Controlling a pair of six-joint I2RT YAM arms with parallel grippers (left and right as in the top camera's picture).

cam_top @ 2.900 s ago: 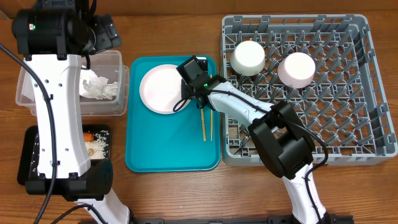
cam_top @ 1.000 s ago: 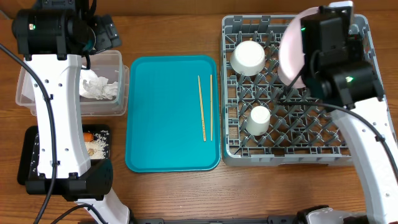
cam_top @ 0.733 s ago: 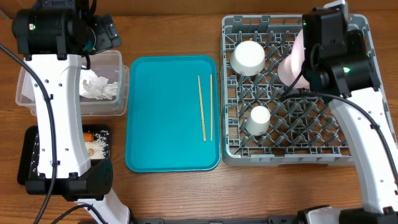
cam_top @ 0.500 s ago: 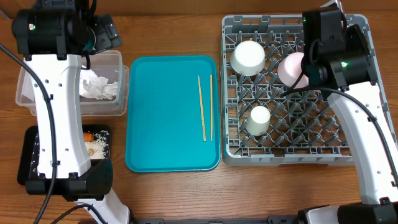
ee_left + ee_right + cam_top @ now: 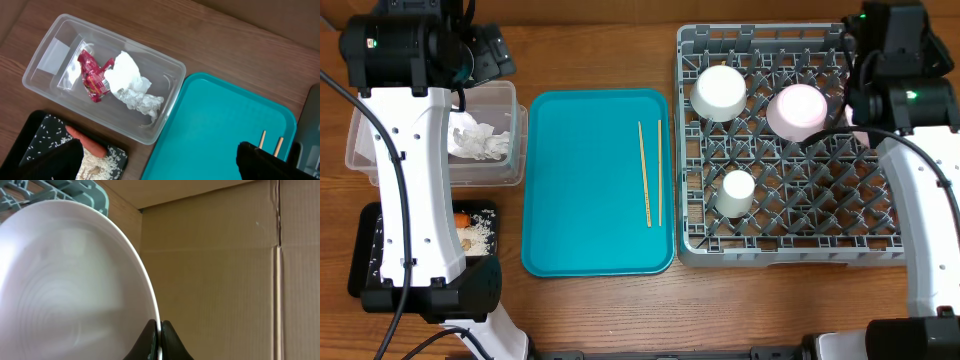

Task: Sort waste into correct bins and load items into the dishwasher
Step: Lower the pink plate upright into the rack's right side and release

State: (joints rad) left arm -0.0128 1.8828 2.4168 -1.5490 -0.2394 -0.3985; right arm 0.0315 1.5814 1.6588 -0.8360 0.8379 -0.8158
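Moved: the plate (image 5: 65, 280) has left the teal tray (image 5: 590, 200) and is now at the far right side of the rack (image 5: 790, 255), carried by the right hand (image 5: 159, 330).

Item: plate, one. Pale pink, round, smooth, with faint concentric rings on its face and a thin rim.

Position: stands on edge, nearly upright. A corner of the rack shows behind it in the wrist view. Whether its lower edge sits between pegs cannot be told.

Hold: the right hand is pressed together on the rim, pinching it. The left hand (image 5: 160, 162) is spread wide and empty above the clear tub (image 5: 45, 55).

Handling, as judged: stiff, fairly light, slick-surfaced and likely breakable. The rim is the best place to grip. A thin-edge pinch may let it swing or slip, so it should go slowly into a slot.

Remaining: the chopsticks (image 5: 651, 186) lie on the teal tray.
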